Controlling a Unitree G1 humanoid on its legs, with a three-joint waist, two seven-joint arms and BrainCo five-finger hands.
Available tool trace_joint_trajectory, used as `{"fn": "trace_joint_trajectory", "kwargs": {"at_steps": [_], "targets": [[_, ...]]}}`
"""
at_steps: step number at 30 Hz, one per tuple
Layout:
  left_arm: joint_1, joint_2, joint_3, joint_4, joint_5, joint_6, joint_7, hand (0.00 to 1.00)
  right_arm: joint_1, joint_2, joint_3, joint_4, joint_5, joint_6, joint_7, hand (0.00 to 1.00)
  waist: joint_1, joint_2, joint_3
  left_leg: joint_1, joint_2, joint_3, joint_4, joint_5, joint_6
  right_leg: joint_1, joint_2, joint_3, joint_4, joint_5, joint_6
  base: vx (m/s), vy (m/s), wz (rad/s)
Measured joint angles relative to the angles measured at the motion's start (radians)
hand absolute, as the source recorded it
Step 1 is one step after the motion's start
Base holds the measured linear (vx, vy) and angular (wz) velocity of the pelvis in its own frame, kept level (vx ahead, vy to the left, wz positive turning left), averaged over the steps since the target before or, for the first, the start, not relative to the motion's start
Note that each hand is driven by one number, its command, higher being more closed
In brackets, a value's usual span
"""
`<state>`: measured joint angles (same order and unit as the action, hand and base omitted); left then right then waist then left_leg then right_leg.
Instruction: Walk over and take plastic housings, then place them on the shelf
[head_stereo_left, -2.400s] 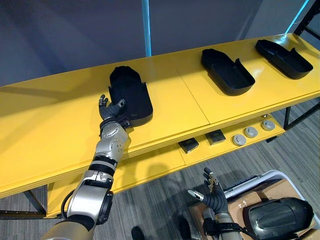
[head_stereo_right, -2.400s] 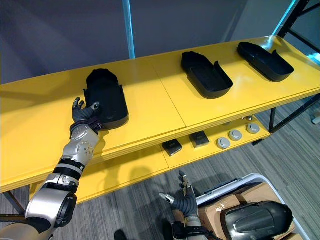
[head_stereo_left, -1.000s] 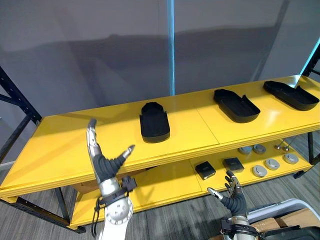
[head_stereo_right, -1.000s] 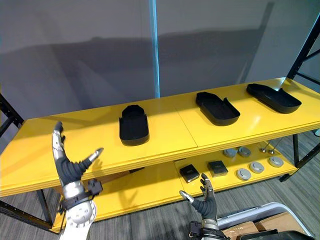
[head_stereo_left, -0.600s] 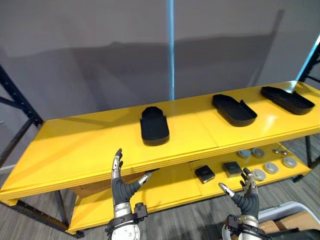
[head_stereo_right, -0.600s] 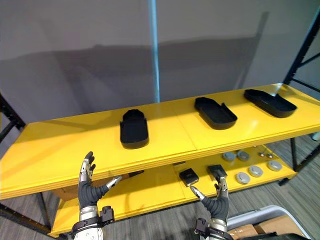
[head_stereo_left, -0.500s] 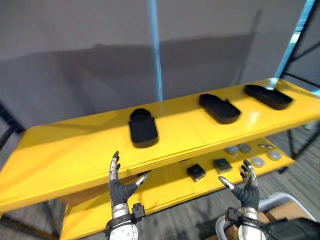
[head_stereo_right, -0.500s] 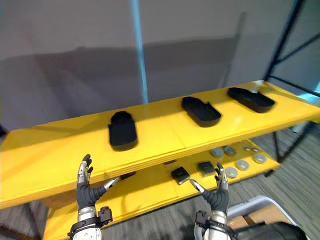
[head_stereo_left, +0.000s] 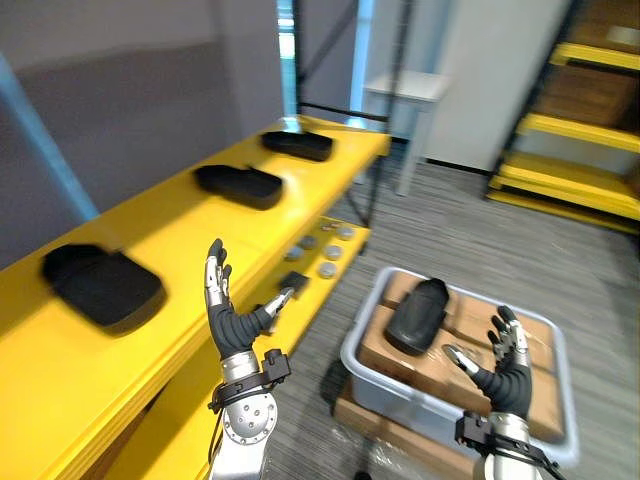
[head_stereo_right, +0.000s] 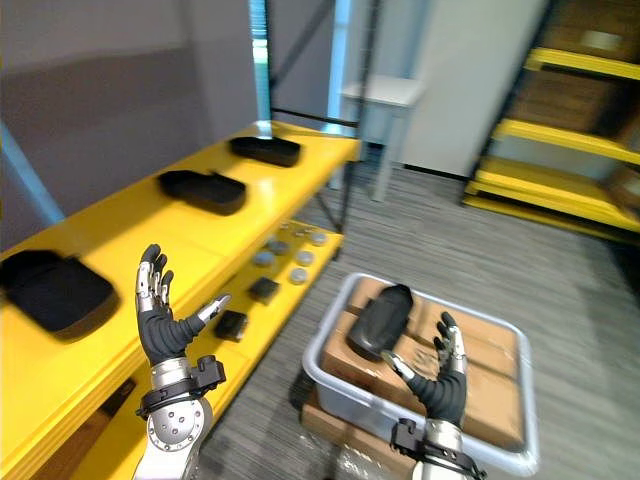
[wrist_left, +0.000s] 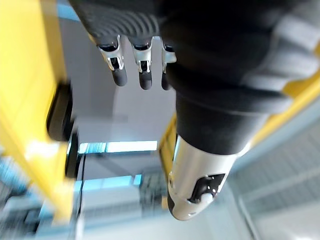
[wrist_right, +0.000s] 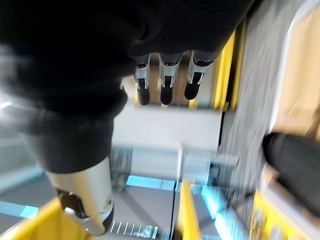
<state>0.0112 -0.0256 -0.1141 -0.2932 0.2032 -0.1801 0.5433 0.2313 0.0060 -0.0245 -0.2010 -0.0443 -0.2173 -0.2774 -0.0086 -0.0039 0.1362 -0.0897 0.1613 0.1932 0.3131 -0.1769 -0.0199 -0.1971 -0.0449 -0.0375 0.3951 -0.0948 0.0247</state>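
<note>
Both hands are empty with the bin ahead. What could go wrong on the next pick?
The housing lies rounded side up on cardboard boxes; its smooth shell may slip from the right hand. It also sits close to the grey bin wall, so fingers could catch the rim.

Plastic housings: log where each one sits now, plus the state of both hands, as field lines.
near housing: on the yellow top shelf
middle housing: same shelf, further along
far housing: same shelf, by its far end
bin housing: lying on cardboard boxes in the grey bin
left hand: open, empty, held up beside the shelf
right hand: open, empty, above the bin's near side
stage: bin housing not yet taken
</note>
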Motion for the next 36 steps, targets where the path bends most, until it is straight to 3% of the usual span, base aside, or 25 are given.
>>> {"fn": "trace_joint_trajectory", "kwargs": {"at_steps": [1,2,3,4,5,6,8,11,14,22,24,26,28,31,32,33,34,35,36], "targets": [[0.002,0.000,0.012,0.007,-0.007,0.000,-0.001,0.00,-0.010,0.000,0.001,0.023,-0.001,0.000,0.000,0.00,0.004,0.000,0.000,0.007,0.010,0.021,-0.014,0.010,-0.010,0.018,-0.018,-0.014,0.016,-0.027,0.010,-0.21,-0.159,-1.24],[0.004,0.002,0.034,0.026,-0.016,0.001,-0.001,0.00,-0.022,0.000,0.004,0.062,-0.001,0.000,0.002,0.00,0.011,-0.009,-0.005,0.005,0.014,0.040,-0.037,0.019,-0.035,0.069,-0.070,-0.054,0.006,-0.075,0.030,-0.20,-0.196,-0.97],[0.005,0.006,0.046,0.030,-0.024,0.001,-0.001,0.00,-0.024,0.000,0.006,0.079,-0.001,0.000,0.004,0.00,0.014,-0.032,-0.017,-0.001,0.004,0.050,-0.050,0.030,-0.052,0.103,-0.102,-0.061,-0.052,-0.108,0.055,-0.20,-0.217,-0.83],[0.004,0.010,0.058,0.035,-0.023,-0.002,0.000,0.00,-0.029,-0.003,0.007,0.091,-0.001,0.000,0.005,0.00,0.017,-0.038,-0.020,-0.012,-0.004,0.052,-0.057,0.041,-0.065,0.119,-0.105,-0.060,-0.114,-0.131,0.069,-0.19,-0.232,-0.40],[0.013,-0.007,0.070,0.058,-0.028,0.007,-0.004,0.00,-0.036,-0.018,0.000,0.129,0.001,0.006,0.009,0.00,0.010,-0.016,-0.018,-0.002,-0.003,0.021,-0.117,0.060,-0.063,0.116,-0.085,-0.082,-0.166,-0.108,0.061,-0.12,-0.258,-0.43],[0.030,-0.017,0.077,0.058,-0.028,0.007,-0.007,0.00,-0.039,-0.035,-0.004,0.156,0.005,0.011,0.018,0.00,0.013,0.006,-0.032,0.013,0.017,0.018,-0.191,0.085,-0.073,0.130,-0.042,-0.078,-0.248,-0.023,0.033,-0.08,-0.200,-0.34],[0.031,-0.024,0.104,0.062,-0.029,0.007,-0.009,0.00,-0.044,-0.042,-0.002,0.165,0.005,0.011,0.024,0.00,0.016,0.022,-0.043,0.012,0.048,0.017,-0.226,0.111,-0.091,0.135,0.002,-0.068,-0.312,0.026,0.008,0.02,-0.157,-0.45],[0.037,-0.028,0.146,0.141,-0.033,0.020,-0.024,0.00,-0.051,-0.043,-0.007,0.209,0.004,0.020,0.028,0.00,0.021,0.025,-0.042,0.028,0.071,-0.031,-0.256,0.175,-0.107,0.149,0.045,-0.059,-0.329,0.036,0.001,0.04,-0.131,-0.21],[0.054,-0.029,0.149,0.239,-0.032,0.043,-0.045,0.00,-0.073,-0.049,-0.019,0.237,0.001,0.033,0.021,0.00,0.021,0.031,-0.034,0.032,0.062,-0.044,-0.274,0.187,-0.122,0.155,0.038,-0.074,-0.338,0.034,0.003,0.03,0.016,0.14],[0.126,-0.034,0.164,0.335,-0.048,0.052,-0.082,0.00,-0.092,-0.026,-0.039,0.272,-0.003,0.044,-0.001,0.00,0.022,0.032,-0.019,0.041,-0.006,-0.118,-0.307,0.212,-0.104,0.198,-0.022,-0.143,-0.338,0.014,0.032,0.02,0.067,0.33],[0.164,-0.035,0.164,0.344,-0.072,0.052,-0.103,0.00,-0.098,-0.026,-0.040,0.284,-0.003,0.045,-0.001,0.00,0.025,0.038,0.003,-0.002,0.003,-0.129,-0.157,0.126,-0.093,0.224,-0.020,-0.144,-0.333,0.000,0.031,-0.02,0.050,0.00],[0.223,-0.033,0.164,0.362,-0.103,0.052,-0.121,0.00,-0.101,-0.027,-0.020,0.286,-0.003,0.050,-0.004,0.00,0.028,0.066,0.044,-0.050,0.037,-0.140,0.062,0.031,-0.072,0.266,0.002,-0.137,-0.330,-0.032,0.016,-0.07,0.056,-0.09],[0.272,-0.034,0.168,0.373,-0.132,0.056,-0.135,0.00,-0.108,-0.029,-0.002,0.287,-0.003,0.057,-0.017,0.00,0.040,0.062,0.049,-0.148,0.047,-0.160,0.240,0.025,-0.069,0.270,0.003,-0.115,-0.330,-0.034,0.003,-0.03,0.069,-0.15],[0.286,-0.030,0.167,0.382,-0.145,0.063,-0.148,0.00,-0.125,-0.037,-0.004,0.287,-0.002,0.069,-0.027,0.00,0.058,0.052,0.057,-0.179,0.001,-0.185,0.175,0.011,-0.084,0.270,-0.032,-0.109,-0.336,-0.033,0.001,0.06,0.125,-0.05],[0.289,-0.030,0.167,0.381,-0.146,0.064,-0.156,0.00,-0.137,-0.045,-0.004,0.288,-0.002,0.075,-0.030,0.00,0.063,0.051,0.058,-0.191,-0.030,-0.187,0.085,0.021,-0.079,0.269,-0.056,-0.109,-0.339,-0.039,0.011,0.11,0.248,-0.03],[0.293,-0.031,0.169,0.379,-0.148,0.065,-0.157,0.00,-0.155,-0.046,-0.004,0.299,-0.003,0.082,-0.039,0.00,0.075,0.051,0.057,-0.183,-0.047,-0.170,0.011,0.099,-0.066,0.271,-0.078,-0.107,-0.340,-0.049,0.033,0.13,0.227,-0.11],[0.294,-0.033,0.171,0.379,-0.148,0.066,-0.157,0.00,-0.163,-0.043,-0.003,0.305,-0.003,0.087,-0.041,0.00,0.079,0.041,0.057,-0.166,-0.066,-0.150,-0.004,0.105,-0.061,0.279,-0.096,-0.102,-0.345,-0.055,0.045,0.25,0.261,0.00],[0.302,-0.037,0.174,0.361,-0.149,0.067,-0.157,0.00,-0.168,-0.035,0.005,0.305,-0.003,0.090,-0.046,0.00,0.077,0.020,0.051,-0.168,-0.103,-0.147,0.005,0.093,-0.031,0.289,-0.131,-0.110,-0.358,-0.054,0.061,0.30,0.217,0.14],[0.305,-0.037,0.171,0.352,-0.149,0.067,-0.160,0.00,-0.177,-0.031,0.009,0.307,-0.007,0.097,-0.044,0.00,0.078,0.012,0.053,-0.185,-0.121,-0.143,0.058,0.053,-0.008,0.301,-0.154,-0.110,-0.356,-0.041,0.102,0.31,0.218,0.18]]}}
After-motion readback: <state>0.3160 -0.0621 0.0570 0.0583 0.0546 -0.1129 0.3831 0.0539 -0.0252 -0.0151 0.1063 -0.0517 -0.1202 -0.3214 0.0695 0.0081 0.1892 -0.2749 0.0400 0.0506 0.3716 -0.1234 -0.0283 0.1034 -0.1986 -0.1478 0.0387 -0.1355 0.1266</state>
